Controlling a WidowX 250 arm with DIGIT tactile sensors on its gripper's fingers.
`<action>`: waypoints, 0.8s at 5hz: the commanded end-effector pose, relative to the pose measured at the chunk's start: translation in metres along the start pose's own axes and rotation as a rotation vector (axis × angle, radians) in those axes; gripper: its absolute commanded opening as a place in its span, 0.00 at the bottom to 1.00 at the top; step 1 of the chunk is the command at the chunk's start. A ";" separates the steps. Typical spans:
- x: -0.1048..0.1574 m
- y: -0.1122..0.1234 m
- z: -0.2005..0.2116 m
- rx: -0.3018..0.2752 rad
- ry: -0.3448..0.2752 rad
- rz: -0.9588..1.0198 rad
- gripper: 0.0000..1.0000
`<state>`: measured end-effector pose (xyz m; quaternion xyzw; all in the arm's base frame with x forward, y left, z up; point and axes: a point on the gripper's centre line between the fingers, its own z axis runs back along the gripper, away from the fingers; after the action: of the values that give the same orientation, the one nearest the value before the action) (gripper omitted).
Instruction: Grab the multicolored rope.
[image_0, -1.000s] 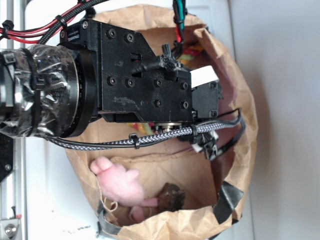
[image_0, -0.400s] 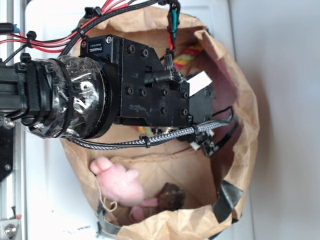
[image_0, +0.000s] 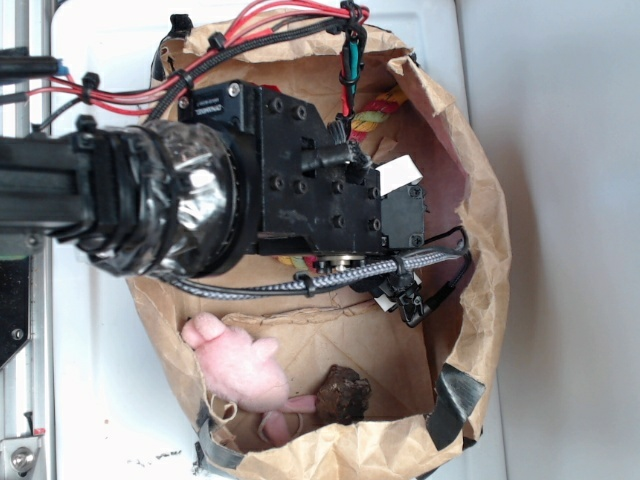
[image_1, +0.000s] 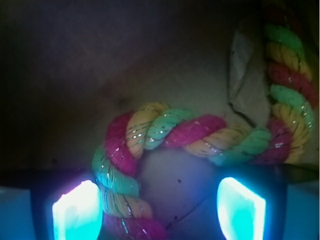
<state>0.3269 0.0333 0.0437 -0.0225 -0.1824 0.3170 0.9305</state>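
Gripper (image_1: 155, 210) spread wide, nothing between its 2 glowing fingertips (image_1: 75, 212), reaching down inside the brown paper bag (image_0: 480, 200). The multicolored rope (image_1: 195, 135) lies curved on the bag floor, bending across between the fingers and running down against the left one; only a short bit shows past the arm in the exterior view. Likely soft, light and floppy with a grippy twist, so pinch across the arched middle span.

One multicolored rope (image_1: 200, 135), one paper bag (image_0: 480, 180) — one pink plush toy (image_0: 235, 362), one brown lump (image_0: 343, 393).
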 end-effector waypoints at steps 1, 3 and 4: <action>0.011 -0.005 0.006 -0.024 0.012 -0.042 1.00; 0.006 -0.006 -0.001 -0.013 0.020 -0.050 1.00; 0.006 -0.005 -0.002 -0.014 0.018 -0.033 0.00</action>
<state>0.3280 0.0286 0.0336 -0.0254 -0.1566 0.2967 0.9417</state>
